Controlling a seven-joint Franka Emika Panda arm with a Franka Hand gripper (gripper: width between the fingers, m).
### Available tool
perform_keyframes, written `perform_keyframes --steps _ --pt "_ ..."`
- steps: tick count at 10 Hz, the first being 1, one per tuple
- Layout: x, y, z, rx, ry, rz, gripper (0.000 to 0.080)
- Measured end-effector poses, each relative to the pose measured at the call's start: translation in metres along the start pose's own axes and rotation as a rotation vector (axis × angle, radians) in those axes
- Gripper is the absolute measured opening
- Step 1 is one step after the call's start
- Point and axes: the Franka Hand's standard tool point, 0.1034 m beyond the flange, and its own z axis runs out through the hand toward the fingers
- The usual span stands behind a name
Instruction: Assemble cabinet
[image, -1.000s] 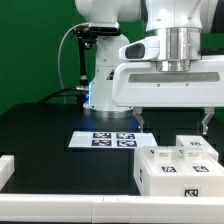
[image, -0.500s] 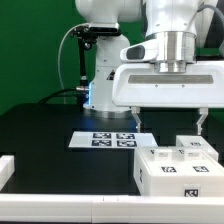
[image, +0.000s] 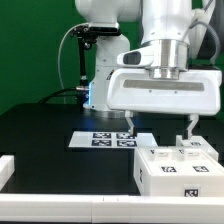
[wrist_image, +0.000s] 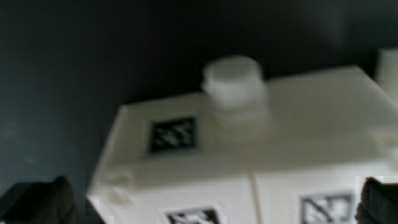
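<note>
The white cabinet box body (image: 177, 170) sits on the black table at the exterior view's right, with small black-and-white tags on its top and front. A smaller white panel (image: 196, 146) lies against its far side. My gripper (image: 160, 130) hangs open just above and behind the box, its two dark fingers (image: 131, 124) spread wide. In the wrist view the cabinet's white top (wrist_image: 267, 150) fills the lower right of the frame, with a tag (wrist_image: 173, 134) and a short white peg (wrist_image: 233, 83). The dark fingertips (wrist_image: 54, 203) show at the lower corners, apart from the box.
The marker board (image: 103, 139) lies flat behind the cabinet. A white frame rail (image: 70, 209) runs along the table's front edge, with a white block (image: 5, 167) at the exterior view's left. The white robot pedestal (image: 100, 90) with blue glow stands at the back.
The gripper has moved toward the exterior view's left and come down closer to the cabinet, still open.
</note>
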Motion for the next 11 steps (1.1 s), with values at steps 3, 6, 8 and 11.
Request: perform_keyframes --steps 3,6,8,11 --pt "-0.002 -0.005 0.004 -0.013 0.040 -0.026 0.0797" --pt "-0.006 -0.017 0.004 -0.003 0.038 -0.142 0.0797" --pt "-0.008 -0.014 0.003 -0.006 0.044 -0.219 0.0797" --pt "-0.009 -0.013 0.005 -0.008 0.041 -0.209 0.0797"
